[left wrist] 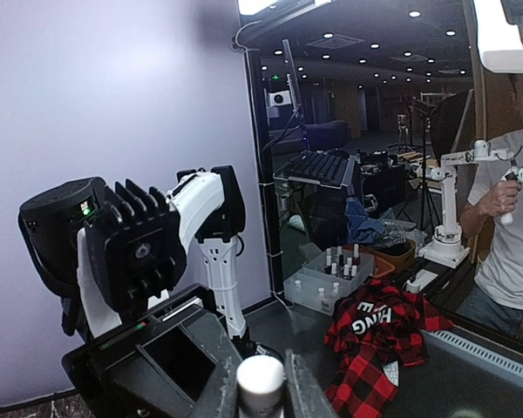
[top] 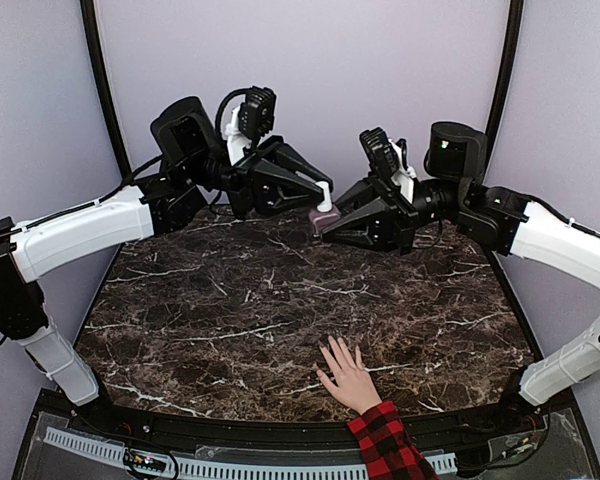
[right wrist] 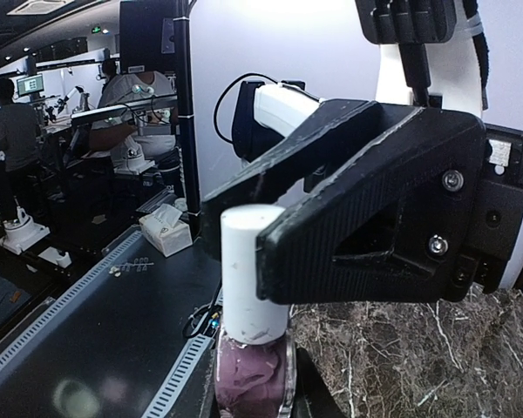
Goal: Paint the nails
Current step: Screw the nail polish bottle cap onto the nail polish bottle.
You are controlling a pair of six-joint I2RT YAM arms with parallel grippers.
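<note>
Reading "HING", plaid shirt lettering

The top camera sits high behind the two arm bases and looks down and forward across the dark marble bench to the back wall, far enough off to take in most of both arms. The left wrist camera rides just behind the left claw and faces nearly level, past the right arm's wrist and out into the room beyond. The right wrist camera sits very close behind the right claw, looking along it at the left claw, with the room at left and some bench at lower right. All three views share the white-capped bottle where the claws meet.
</note>
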